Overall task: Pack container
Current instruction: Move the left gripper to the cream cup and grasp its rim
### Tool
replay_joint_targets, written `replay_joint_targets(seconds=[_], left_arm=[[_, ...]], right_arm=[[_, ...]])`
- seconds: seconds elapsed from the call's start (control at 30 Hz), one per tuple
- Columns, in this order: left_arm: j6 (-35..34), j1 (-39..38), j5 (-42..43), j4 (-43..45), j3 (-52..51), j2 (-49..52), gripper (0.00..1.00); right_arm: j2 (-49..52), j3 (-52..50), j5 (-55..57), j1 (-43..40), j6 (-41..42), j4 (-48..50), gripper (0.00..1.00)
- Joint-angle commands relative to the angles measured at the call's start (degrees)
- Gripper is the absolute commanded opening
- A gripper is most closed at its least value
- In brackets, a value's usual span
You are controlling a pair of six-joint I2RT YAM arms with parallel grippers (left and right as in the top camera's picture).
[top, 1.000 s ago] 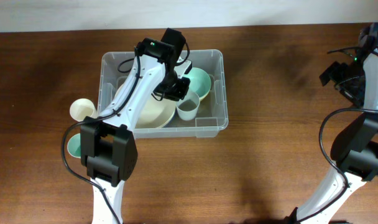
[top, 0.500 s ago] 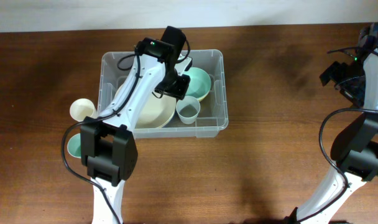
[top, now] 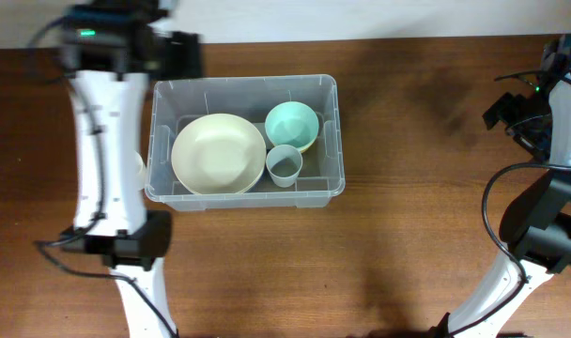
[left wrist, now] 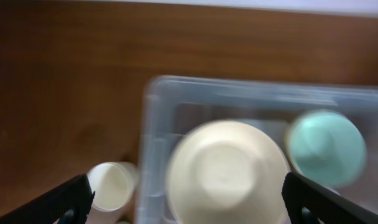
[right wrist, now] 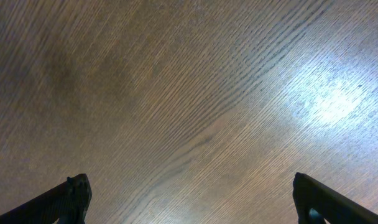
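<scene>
The container [top: 340, 141], a clear plastic bin, sits at the table's centre-left. Inside it are a large cream bowl [top: 218, 153], a mint bowl [top: 292, 125] and a small grey-blue cup [top: 285, 165] standing upright. My left gripper [top: 184, 56] hangs blurred above the bin's far left corner, open and holding nothing. In the left wrist view the left gripper [left wrist: 189, 208] looks down from high up on the container [left wrist: 153, 124], the cream bowl [left wrist: 226, 174] and the mint bowl [left wrist: 326, 146]. My right gripper [right wrist: 192, 205] is open over bare wood at the far right [top: 513, 111].
A cream cup [left wrist: 111, 185] stands on the table just outside the bin's left wall, mostly hidden under the left arm [top: 102, 150] in the overhead view. Brown wooden tabletop [top: 417, 207] stretches between the bin and the right arm.
The left gripper opened and left the grey-blue cup upright in the bin. It then rose and swung away to the far left. The right arm has not moved.
</scene>
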Motion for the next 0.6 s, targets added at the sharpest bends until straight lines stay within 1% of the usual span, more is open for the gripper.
replay_joint_targets(seconds=[0.0,0.1,0.17,0.23,0.27,0.33,0.43,0.57], left_arm=[[-4.22,6.56,2.03,-0.39,0.35,-0.94,0.99],[-4.24,10.51,2.47,-0.39,-1.95,-0.96,0.99],[-5.18,13.27,2.40,-0.39,-5.51,-1.07,0.99],[-7.43,15.80,2.71,-0.39,-10.62,-1.25,0.99],[-7.93,17.53,4.24,-0.39,-15.15,-1.31,0.99],[-9.31,19.06,5.60,-0.39,-20.28,-1.29,0.99],[-11.98,21.09,5.20,-0.37,-28.52,-1.29,1.00],[-12.55,23.28,5.22,0.92,-37.51,-1.29,1.00]], right_arm=[[-0.83,-0.11,0.11,0.04,0.13,0.02,0.99],[-0.83,-0.11,0.11,0.04,0.11,0.00,0.99],[-0.83,-0.11,0.11,0.04,0.13,0.00,0.99],[-0.83,-0.11,0.11,0.04,0.13,0.02,0.99],[-0.83,-0.11,0.11,0.04,0.13,0.00,0.99],[-0.83,-0.11,0.11,0.04,0.13,0.00,0.99],[-0.83,-0.11,0.11,0.04,0.13,0.00,0.99],[-0.83,-0.11,0.11,0.04,0.13,0.02,0.99]])
